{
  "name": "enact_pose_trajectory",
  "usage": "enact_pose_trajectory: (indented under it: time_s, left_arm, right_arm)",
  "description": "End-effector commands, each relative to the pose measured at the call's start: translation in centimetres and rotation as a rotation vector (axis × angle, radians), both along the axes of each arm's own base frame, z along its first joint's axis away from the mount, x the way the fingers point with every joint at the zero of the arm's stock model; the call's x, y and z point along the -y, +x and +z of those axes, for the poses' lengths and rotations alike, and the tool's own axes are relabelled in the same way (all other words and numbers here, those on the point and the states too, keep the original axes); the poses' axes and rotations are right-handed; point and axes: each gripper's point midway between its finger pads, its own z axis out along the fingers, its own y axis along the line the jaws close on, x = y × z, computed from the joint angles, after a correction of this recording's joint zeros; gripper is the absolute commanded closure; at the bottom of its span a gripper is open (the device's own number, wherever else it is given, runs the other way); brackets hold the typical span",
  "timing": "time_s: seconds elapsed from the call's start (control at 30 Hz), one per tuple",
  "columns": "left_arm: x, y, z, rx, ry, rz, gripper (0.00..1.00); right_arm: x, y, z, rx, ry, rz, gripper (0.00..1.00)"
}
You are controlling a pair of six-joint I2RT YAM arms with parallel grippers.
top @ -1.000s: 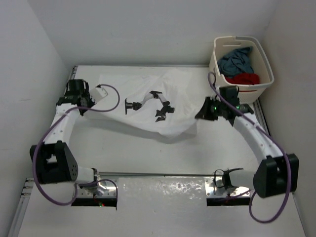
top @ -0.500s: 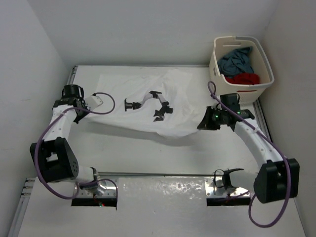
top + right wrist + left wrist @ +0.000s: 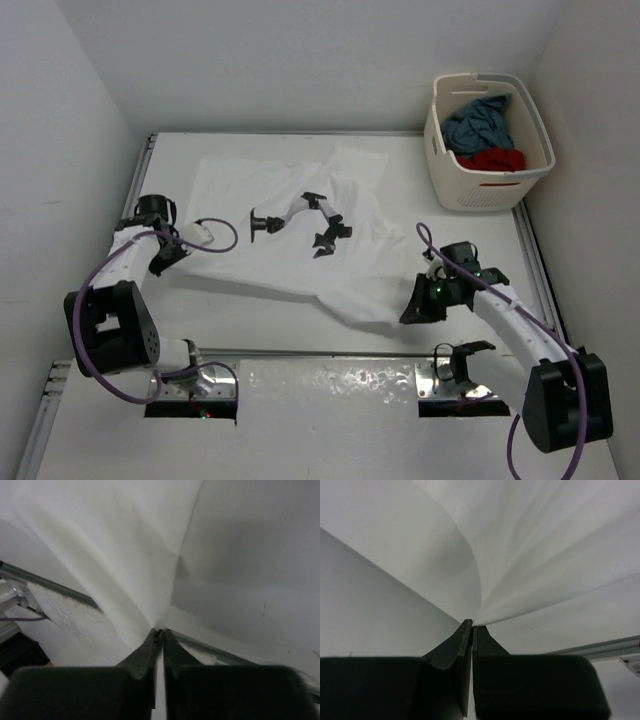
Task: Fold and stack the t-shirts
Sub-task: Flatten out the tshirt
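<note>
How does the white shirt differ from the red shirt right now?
The white shirt is spread over the table; the red shirt sits bunched in the basket. The white shirt has a black print; the red shirt looks plain. The left gripper and right gripper pinch the white shirt; neither holds the red shirt. Both are soft cloth.

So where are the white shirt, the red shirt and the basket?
white t-shirt (image 3: 370,245), top view, plain cloth right of its black print.
red t-shirt (image 3: 492,160), top view, its bunched middle.
laundry basket (image 3: 485,192), top view, front wall.
</note>
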Motion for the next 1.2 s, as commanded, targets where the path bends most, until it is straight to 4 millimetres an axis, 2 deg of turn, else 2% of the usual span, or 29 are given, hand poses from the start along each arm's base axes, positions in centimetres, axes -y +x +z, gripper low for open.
enact_pose_trajectory:
  time_s: [0.0,0.03,0.07,0.1,0.13,0.17,0.2,0.23,0.27,0.3,0.33,0.37,0.4,0.43,0.47,0.53,0.57,0.6,0.63,0.67,0.7,0.73,0.77,0.8,0.9,0.93,0.97,1.07,1.17]
  left_arm:
    - [-0.8,-1.4,-0.4,-0.034,0.051,-0.022,1.0]
    - [-1.0,-1.8,-0.8,-0.055,0.063,-0.029,1.0]
    - [-1.3,-2.6,-1.2,-0.092,0.087,-0.045,1.0]
    - [-1.5,-2.9,-1.4,-0.107,0.1,-0.049,0.96]
    - [-2.0,-3.0,-1.2,-0.123,0.128,-0.051,0.83]
    - [-2.4,-3.0,-1.0,-0.13,0.144,-0.057,0.72]
    - [-2.6,-2.8,-0.7,-0.127,0.154,-0.061,0.67]
    - [-2.7,-2.8,-0.3,-0.136,0.15,-0.069,0.56]
    - [-3.1,-2.0,0.6,-0.124,0.152,-0.085,0.42]
    - [-3.0,-2.2,1.0,-0.145,0.138,-0.096,0.12]
    - [-2.7,-1.5,1.5,-0.128,0.114,-0.106,0.08]
    - [-2.9,0.4,3.3,-0.069,0.099,-0.098,0.08]
    - [-2.6,1.6,4.2,-0.027,0.069,-0.085,0.08]
    - [-2.1,4.8,6.8,0.099,0.015,-0.076,0.08]
    - [-1.8,6.4,6.5,0.144,-0.054,0.018,0.08]
    - [-0.8,10.7,7.8,0.287,-0.191,0.155,0.15]
    - [-0.4,12.1,5.4,0.251,-0.244,0.226,0.19]
    - [-0.7,14.1,5.0,0.307,-0.261,0.282,0.25]
    - [-0.6,15.4,4.4,0.338,-0.296,0.389,0.25]
    - [-0.1,16.3,2.2,0.315,-0.318,0.424,0.26]
    - [0.0,18.0,1.8,0.364,-0.332,0.44,0.26]
    - [1.3,18.8,0.3,0.358,-0.354,0.464,0.26]
    - [1.8,20.1,0.0,0.397,-0.357,0.46,0.25]
    - [2.3,20.6,-0.4,0.409,-0.35,0.46,0.25]
    - [2.4,21.5,-2.8,0.427,-0.297,0.506,0.26]
    - [1.8,21.3,-4.2,0.414,-0.278,0.548,0.27]
    - [1.5,21.3,-4.7,0.41,-0.269,0.565,0.28]
    - [0.7,19.5,-7.2,0.345,-0.228,0.609,0.29]
    - [0.1,17.3,-9.3,0.268,-0.173,0.636,0.3]
  right_arm:
    - [-0.8,-0.7,-0.4,-0.019,0.049,0.009,0.89]
    - [-0.8,-0.7,-0.5,-0.013,0.05,0.033,0.73]
    - [-0.8,-0.3,0.2,-0.005,0.043,0.051,0.42]
    - [-0.5,0.0,0.3,-0.019,0.016,0.076,0.35]
    - [0.6,0.7,0.1,0.012,-0.059,0.114,0.32]
    - [1.1,2.6,1.7,0.057,-0.106,0.126,0.24]
    - [1.7,3.8,2.2,0.076,-0.144,0.134,0.21]
    - [2.3,4.8,1.8,0.063,-0.184,0.145,0.2]
    - [2.3,7.0,2.9,0.102,-0.191,0.137,0.22]
    - [2.4,8.0,2.9,0.102,-0.201,0.132,0.26]
    - [2.4,8.7,1.8,0.055,-0.208,0.13,0.29]
    - [2.3,11.0,2.0,0.104,-0.217,0.115,0.32]
    - [2.4,12.1,1.7,0.115,-0.233,0.092,0.38]
    - [2.6,13.1,0.7,0.105,-0.246,0.058,0.39]
    - [3.0,15.3,0.4,0.167,-0.278,0.022,0.39]
    - [2.7,16.9,-0.4,0.181,-0.271,-0.019,0.4]
    - [2.8,18.3,-1.5,0.193,-0.282,-0.042,0.4]
    - [2.6,18.9,-2.0,0.188,-0.273,-0.072,0.41]
    - [2.5,19.6,-2.5,0.196,-0.267,-0.089,0.42]
    - [2.2,20.6,-3.4,0.21,-0.262,-0.104,0.42]
    - [1.9,21.0,-3.8,0.211,-0.257,-0.119,0.43]
    - [1.9,21.7,-4.0,0.224,-0.263,-0.131,0.43]
    - [2.2,21.7,-4.9,0.208,-0.285,-0.141,0.45]
    - [3.0,21.9,-5.3,0.206,-0.324,-0.174,0.48]
    - [3.9,21.2,-6.9,0.161,-0.373,-0.213,0.75]
    - [4.0,20.5,-7.5,0.141,-0.376,-0.217,0.91]
    - [4.0,20.3,-7.7,0.138,-0.373,-0.227,0.98]
    - [5.9,18.1,-8.1,0.089,-0.446,-0.293,1.0]
    - [9.4,15.3,-7.2,0.058,-0.523,-0.432,1.0]
